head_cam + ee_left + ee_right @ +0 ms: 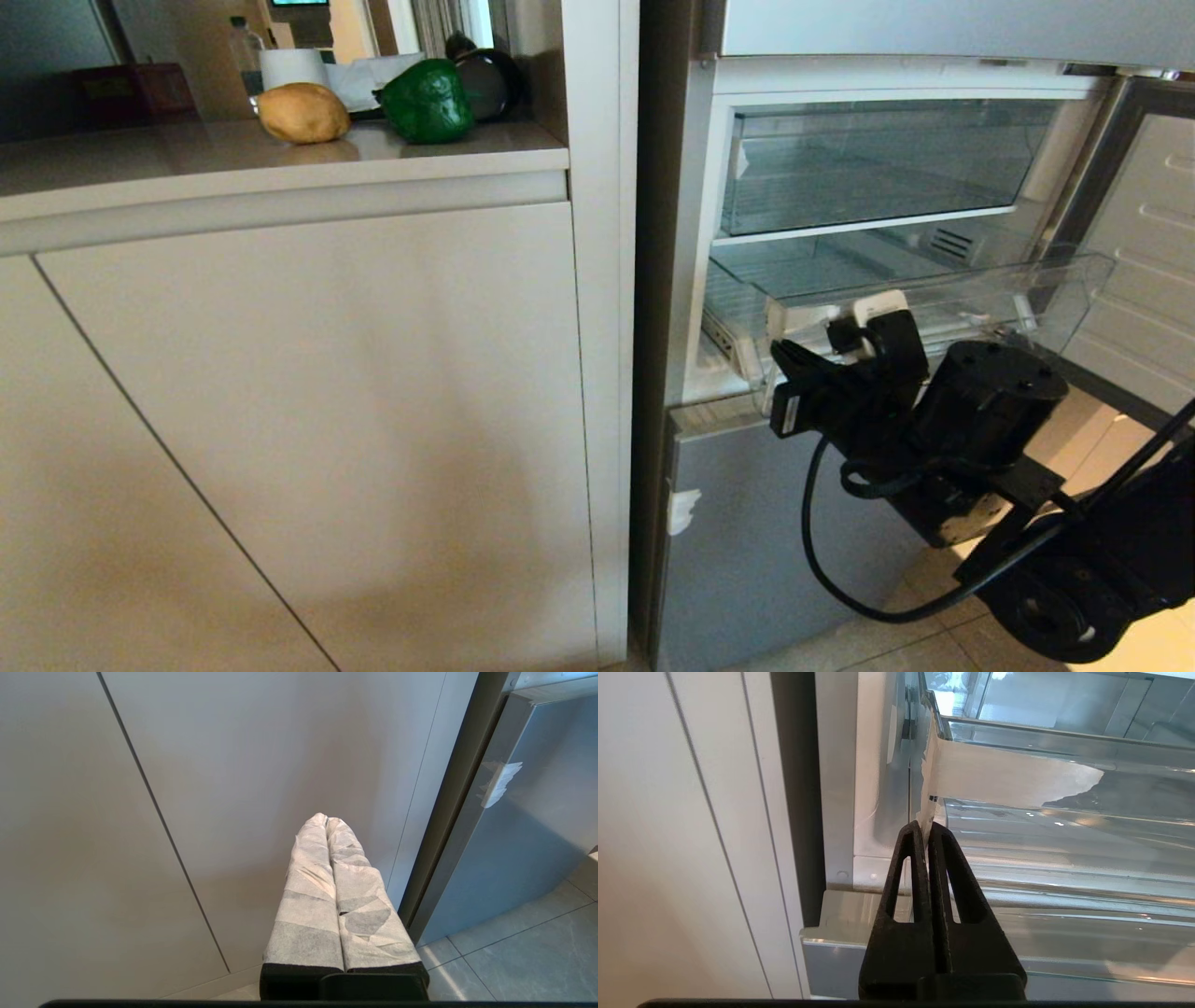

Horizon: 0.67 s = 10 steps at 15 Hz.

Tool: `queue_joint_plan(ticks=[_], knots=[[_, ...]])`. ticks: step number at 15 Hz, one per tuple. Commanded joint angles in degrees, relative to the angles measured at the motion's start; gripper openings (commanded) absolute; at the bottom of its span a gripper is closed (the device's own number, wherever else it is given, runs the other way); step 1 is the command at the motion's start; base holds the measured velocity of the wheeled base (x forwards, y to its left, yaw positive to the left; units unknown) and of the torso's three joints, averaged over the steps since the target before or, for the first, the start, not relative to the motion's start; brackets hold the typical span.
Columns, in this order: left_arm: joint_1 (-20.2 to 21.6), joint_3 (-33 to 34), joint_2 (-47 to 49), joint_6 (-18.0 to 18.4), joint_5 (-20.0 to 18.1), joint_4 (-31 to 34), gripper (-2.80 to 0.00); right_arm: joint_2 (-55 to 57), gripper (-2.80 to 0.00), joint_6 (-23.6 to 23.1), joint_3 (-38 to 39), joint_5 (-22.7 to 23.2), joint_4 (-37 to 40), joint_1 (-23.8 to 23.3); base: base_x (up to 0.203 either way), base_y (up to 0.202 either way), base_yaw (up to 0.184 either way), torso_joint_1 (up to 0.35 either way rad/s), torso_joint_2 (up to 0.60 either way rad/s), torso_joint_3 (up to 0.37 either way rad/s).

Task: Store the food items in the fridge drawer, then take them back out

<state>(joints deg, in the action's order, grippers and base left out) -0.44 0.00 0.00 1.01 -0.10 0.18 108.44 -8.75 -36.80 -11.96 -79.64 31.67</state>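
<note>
Right gripper (pixel 928 828) pressed together at fridge drawer (pixel 934 308) | pepper (pixel 428 101) glossy, likely slippery: you should grasp its widest part

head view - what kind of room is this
Most likely a home kitchen: an open fridge with a clear fridge drawer pulled out, beige cabinets beside it, and a potato and green pepper on the counter.

One potato (pixel 302 113) and one green pepper (pixel 428 101) up on the counter (pixel 187 154), well off from the right gripper (pixel 924 828). Two clear drawers: one (pixel 934 299) pulled out right at its tips, one (pixel 878 168) above it. One paper roll (pixel 292 67) behind the potato.
</note>
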Motion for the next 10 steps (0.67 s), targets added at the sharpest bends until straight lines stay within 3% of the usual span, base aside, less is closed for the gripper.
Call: queue_joint_plan(ticks=[1,5,10], knots=[[0.0,0.0,0.1,0.0,0.0,0.0,-2.80,-0.2,0.00,-0.1,1.9,0.0,-1.8,0.6,0.000,0.000,0.000,0.000,0.00,0.000],[0.0,0.0,0.1,0.0,0.0,0.0,-2.80,-3.0,0.00,0.0,5.5,-0.7,-2.8,1.9,0.000,0.000,0.000,0.000,0.00,0.000],[0.0,0.0,0.1,0.0,0.0,0.0,-2.80,-9.1,0.00,-0.2,10.8,-6.3,-2.7,6.1,0.000,0.000,0.000,0.000,0.00,0.000]])
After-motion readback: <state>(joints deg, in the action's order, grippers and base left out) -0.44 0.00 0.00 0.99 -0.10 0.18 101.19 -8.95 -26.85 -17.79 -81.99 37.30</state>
